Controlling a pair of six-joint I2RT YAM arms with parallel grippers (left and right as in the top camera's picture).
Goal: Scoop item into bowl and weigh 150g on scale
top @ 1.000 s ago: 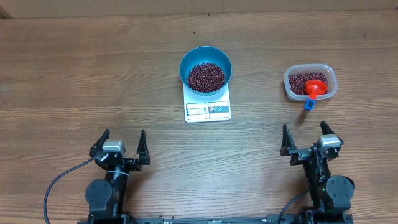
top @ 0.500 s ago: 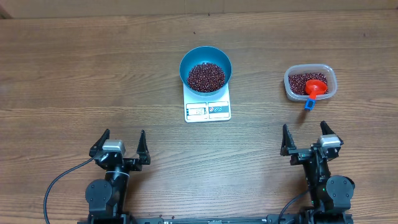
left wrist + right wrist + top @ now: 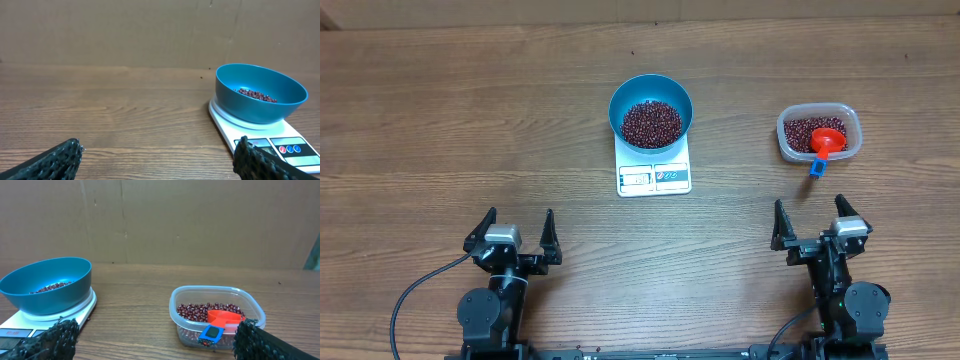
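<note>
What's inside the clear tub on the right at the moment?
Dark red beans and an orange scoop, its blue handle end sticking out over the tub rim. The tub floor is covered by beans.

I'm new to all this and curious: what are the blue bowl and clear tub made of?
The bowl looks like smooth glossy plastic, from its even colour and soft sheen. The tub seems thin clear plastic: beans show through its wall.
</note>
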